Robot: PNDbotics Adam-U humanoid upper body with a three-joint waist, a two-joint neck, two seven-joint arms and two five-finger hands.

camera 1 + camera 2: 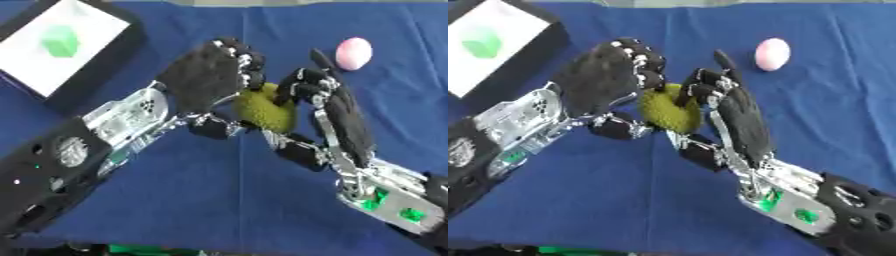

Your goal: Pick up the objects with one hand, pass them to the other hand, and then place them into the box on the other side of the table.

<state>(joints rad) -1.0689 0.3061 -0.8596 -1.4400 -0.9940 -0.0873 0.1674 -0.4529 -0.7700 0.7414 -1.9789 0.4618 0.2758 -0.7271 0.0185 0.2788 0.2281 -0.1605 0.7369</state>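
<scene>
Above the middle of the blue table [219,200], my left hand [203,75] and my right hand [337,112] meet around a yellow-green bumpy object [267,112]. My left fingers [249,65] curl over its top and my left thumb comes in under it. My right fingers [302,85] are bent against its right side, with my right thumb [297,147] beneath. Both hands touch the object, which is off the table surface. A pink egg-shaped object [353,53] lies on the cloth to the far right, apart from both hands. The box [61,45], black-walled with a white floor, stands at the far left and holds a green cube [61,41].
</scene>
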